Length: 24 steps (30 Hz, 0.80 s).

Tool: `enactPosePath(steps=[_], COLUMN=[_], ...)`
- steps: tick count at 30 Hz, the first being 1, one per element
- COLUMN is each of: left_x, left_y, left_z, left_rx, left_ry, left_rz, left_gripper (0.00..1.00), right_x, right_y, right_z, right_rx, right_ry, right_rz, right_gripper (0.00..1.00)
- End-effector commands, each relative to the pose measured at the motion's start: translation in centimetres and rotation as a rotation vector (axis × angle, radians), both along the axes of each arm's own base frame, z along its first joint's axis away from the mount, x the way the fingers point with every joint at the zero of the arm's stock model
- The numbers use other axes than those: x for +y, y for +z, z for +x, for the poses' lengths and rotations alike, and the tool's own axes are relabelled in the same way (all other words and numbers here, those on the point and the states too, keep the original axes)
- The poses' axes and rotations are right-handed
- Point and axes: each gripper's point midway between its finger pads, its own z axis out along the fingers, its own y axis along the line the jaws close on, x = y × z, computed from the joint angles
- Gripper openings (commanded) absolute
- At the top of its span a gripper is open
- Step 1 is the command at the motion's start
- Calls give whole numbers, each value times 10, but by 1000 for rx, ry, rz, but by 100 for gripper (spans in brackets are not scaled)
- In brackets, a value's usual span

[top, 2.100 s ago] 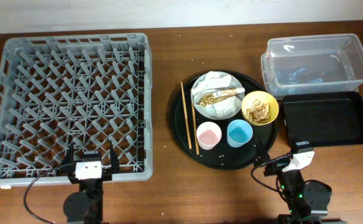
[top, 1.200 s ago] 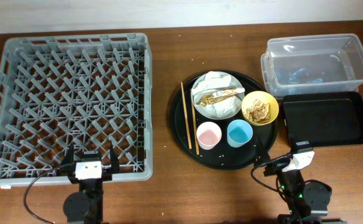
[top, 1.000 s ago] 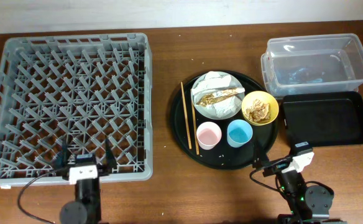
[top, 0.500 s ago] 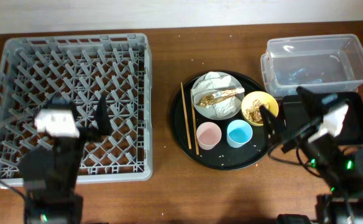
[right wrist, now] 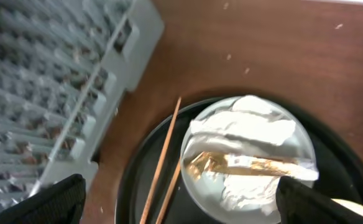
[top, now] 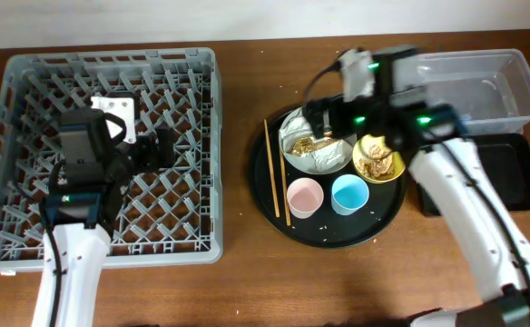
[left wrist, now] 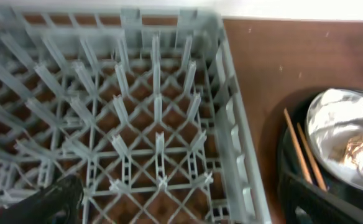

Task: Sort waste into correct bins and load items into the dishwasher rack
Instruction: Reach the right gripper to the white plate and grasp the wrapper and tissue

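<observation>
Crumpled napkin (right wrist: pixel 250 127) lay on the grey-green plate (top: pixel 312 163), with a brownish scrap (right wrist: pixel 243 165) across it. The plate sat on the round black tray (top: pixel 328 238), chopsticks (top: pixel 271 173) just beside it, yellow bowl (top: pixel 379 159) near.

Your right end effector (right wrist: pixel 191 202) hung above the plate, fingers wide apart, holding nothing. Your left end effector (top: pixel 156 148) hung over the dishwasher rack (top: pixel 29 100); its one clear finger (left wrist: pixel 60 198) sat far out, so I read it as apart.

Risks, as judged:
- A low pinch could catch the plate rim and shove it into the bowl.
- Lifting the napkin could drag the scrap off onto the counter (top: pixel 238 282).
</observation>
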Motion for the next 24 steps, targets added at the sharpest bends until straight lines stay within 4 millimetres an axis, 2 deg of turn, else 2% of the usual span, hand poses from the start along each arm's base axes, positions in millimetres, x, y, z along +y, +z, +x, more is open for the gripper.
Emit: enactPosePath(steps=[1, 4, 5, 7, 8, 11, 15, 17, 21, 23, 24], left_x=[-2, -2, -2, -2, -2, -2, -2, -2, -2, -2, -2], left_y=[-7, -9, -9, -9, -9, -9, -9, -9, -9, -9, -9], left_z=[-2, -3, -3, -3, -3, -3, -3, -3, -3, -3, -3], left_rx=[43, 50, 50, 50, 50, 50, 50, 50, 50, 50, 50], left_ry=[-9, -9, -9, -9, -9, -9, -9, -9, -9, -9, -9], left_rz=[-10, -10, -10, -10, -10, -10, -10, -10, -10, -10, -10], left_gripper=[99, 99, 99, 99, 99, 99, 99, 100, 99, 99, 100], right_x=[12, 17, 9, -25, -25, -17, -8, -7, -6, -8, -9], right_y=[-7, -13, -14, -37, -53, -123, -186, -203, -222, -230, -232], right_z=[1, 7, 15, 31, 37, 54, 59, 60, 61, 57, 53], right_rx=[-19, -4, 34, 140, 172, 288, 391, 412, 427, 447, 461], right_ry=[-6, -38, -172, -607, -668, -758, -783, -781, -784, -781, -783], right_rz=[-106, -84, -12, 89, 106, 102, 89, 80, 65, 43, 29], right_gripper=[98, 98, 98, 99, 99, 100, 99, 99, 98, 77, 47])
